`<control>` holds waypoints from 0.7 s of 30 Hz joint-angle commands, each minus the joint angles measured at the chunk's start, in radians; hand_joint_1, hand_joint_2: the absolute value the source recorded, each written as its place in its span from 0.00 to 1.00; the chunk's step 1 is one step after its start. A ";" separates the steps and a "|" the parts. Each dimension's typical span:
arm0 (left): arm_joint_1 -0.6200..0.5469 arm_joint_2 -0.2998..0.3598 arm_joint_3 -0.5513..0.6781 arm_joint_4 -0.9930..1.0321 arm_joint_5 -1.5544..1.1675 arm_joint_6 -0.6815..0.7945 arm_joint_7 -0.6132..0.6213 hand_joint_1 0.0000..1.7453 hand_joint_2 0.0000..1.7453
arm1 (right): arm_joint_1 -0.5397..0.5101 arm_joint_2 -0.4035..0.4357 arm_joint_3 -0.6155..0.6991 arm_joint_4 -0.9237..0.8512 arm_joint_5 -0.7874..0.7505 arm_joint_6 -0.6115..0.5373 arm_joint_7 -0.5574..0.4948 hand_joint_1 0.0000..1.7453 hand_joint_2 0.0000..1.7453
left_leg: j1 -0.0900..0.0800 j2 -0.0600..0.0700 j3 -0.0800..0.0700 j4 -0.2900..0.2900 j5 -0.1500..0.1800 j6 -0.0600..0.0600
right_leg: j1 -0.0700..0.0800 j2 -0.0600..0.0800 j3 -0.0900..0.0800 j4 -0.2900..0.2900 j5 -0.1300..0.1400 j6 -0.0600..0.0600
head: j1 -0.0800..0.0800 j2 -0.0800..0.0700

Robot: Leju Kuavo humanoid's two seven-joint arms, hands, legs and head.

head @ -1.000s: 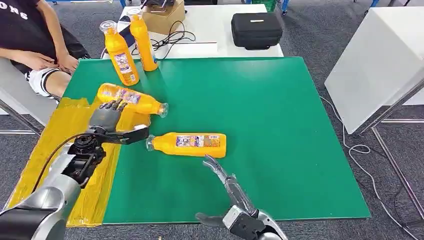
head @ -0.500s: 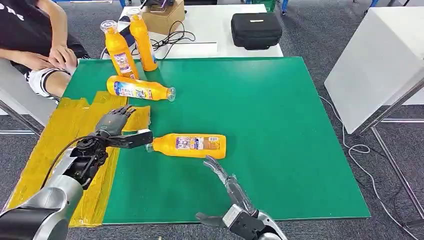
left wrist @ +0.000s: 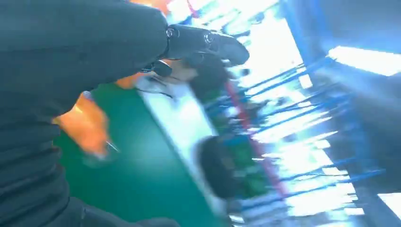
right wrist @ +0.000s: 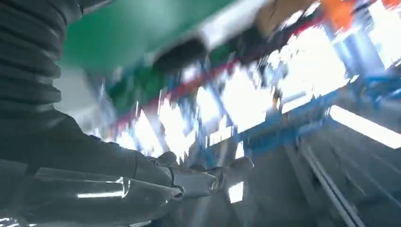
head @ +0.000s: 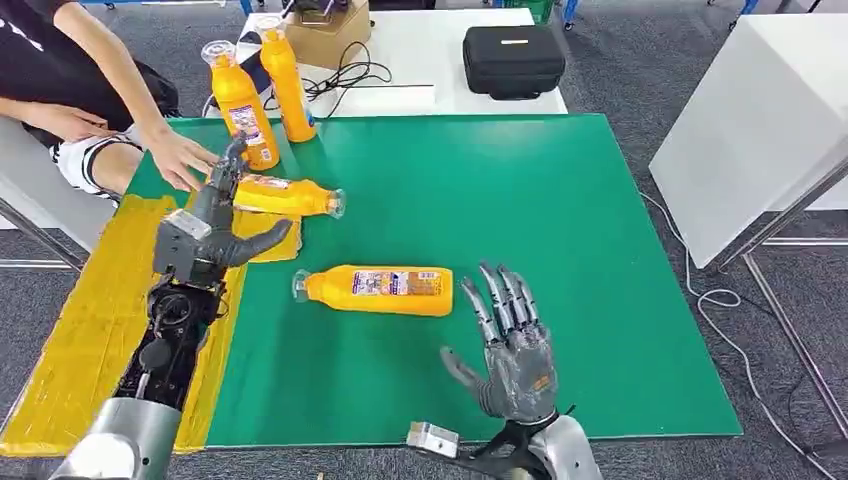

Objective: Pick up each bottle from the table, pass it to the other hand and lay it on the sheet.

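An orange bottle point(head: 378, 289) lies on its side in the middle of the green table point(head: 560, 250), cap end toward the yellow sheet point(head: 90, 320). A second orange bottle point(head: 285, 196) lies partly on the sheet's far corner. Two more orange bottles stand upright at the far left, one nearer point(head: 240, 105) and one behind point(head: 286, 82). My left hand point(head: 212, 225) is raised over the sheet's edge, fingers apart, holding nothing. My right hand point(head: 512, 345) is lifted near the front edge, fingers spread upward, empty, just right of the middle bottle.
A person sits at the far left; their hand point(head: 180, 158) reaches over the table's corner close to my left hand. Behind the green table a white table holds a black case point(head: 513, 60), a cardboard box point(head: 327, 30) and cables. A white cabinet point(head: 760, 120) stands to the right.
Both hands have risen off the table with fingers turned upward. The far lying bottle has shifted back toward the sheet's corner. The person's hand has reached in over the table corner.
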 commanded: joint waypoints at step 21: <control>0.301 -0.112 -0.201 -0.460 0.284 -0.337 -0.084 0.00 1.00 | -0.650 -0.047 -0.128 0.804 -0.324 0.614 0.062 0.00 1.00 | 0.000 0.000 0.003 0.000 0.000 0.001 | 0.000 -0.001 0.004 0.000 0.001 0.002 | 0.000 0.000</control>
